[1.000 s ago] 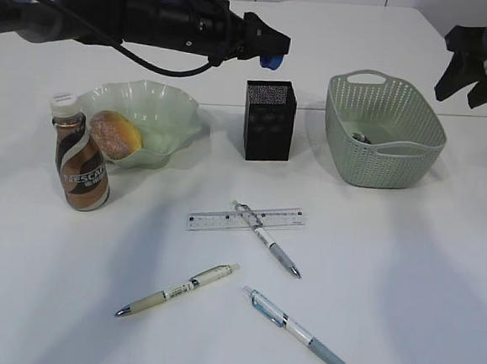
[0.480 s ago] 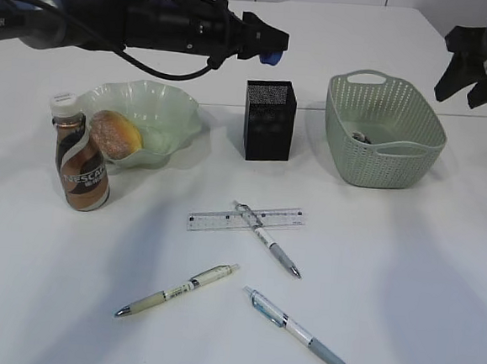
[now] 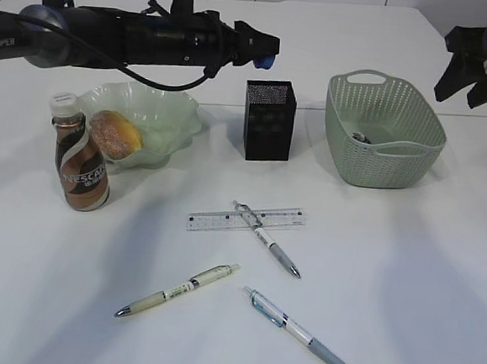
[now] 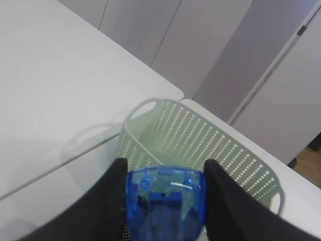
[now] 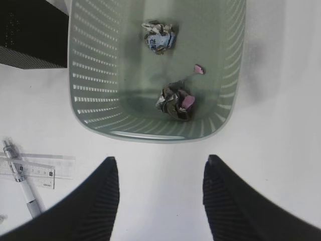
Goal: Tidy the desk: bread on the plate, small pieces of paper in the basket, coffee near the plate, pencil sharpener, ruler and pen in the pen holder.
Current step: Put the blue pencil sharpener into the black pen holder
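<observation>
— On the far left of the surface, what do you count?
— One plate with one bread in it, and one coffee standing just beside the plate, nearer the camera.
— And in the middle?
— One pen holder, upright, far centre. Nearer, one ruler lies flat with a pen across it. Two more pens, a pale one to the left and a blue one to the right, lie nearest of all. Three pens in total.
— The basket?
— One, far right. Inside are two crumpled paper balls and what may be a small pink scrap; it is too small to be sure.
— The end effectors?
— The left end effector hangs above the pen holder, clamped on one blue pencil sharpener. The right end effector hovers over the basket's near rim, jaws wide and empty.
</observation>
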Robot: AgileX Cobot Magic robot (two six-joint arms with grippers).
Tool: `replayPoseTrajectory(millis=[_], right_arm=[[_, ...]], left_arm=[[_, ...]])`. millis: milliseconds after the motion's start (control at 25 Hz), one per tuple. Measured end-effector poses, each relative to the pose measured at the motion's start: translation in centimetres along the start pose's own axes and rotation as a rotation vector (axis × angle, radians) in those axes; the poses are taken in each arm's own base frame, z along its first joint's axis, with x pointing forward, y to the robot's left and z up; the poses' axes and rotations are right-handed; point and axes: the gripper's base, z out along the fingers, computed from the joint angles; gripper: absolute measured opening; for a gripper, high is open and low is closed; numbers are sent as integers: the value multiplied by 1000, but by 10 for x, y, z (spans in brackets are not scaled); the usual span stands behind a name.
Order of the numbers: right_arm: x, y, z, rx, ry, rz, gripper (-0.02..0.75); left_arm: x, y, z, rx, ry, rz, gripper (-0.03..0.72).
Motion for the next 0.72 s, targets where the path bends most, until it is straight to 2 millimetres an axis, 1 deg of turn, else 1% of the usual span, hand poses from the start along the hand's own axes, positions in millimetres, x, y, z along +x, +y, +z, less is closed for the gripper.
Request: replayPoseTrajectory(millis=[280,480,720], right_arm=[[0,0,0,0,0,0,428],[0,0,0,0,0,0,428],[0,0,0,-1,2,0,428]], left_arm=[[0,2,0,-15,-5,35,301],[7,7,2,-25,2,26,301],[9,2,9,-37,-16,-4,301]])
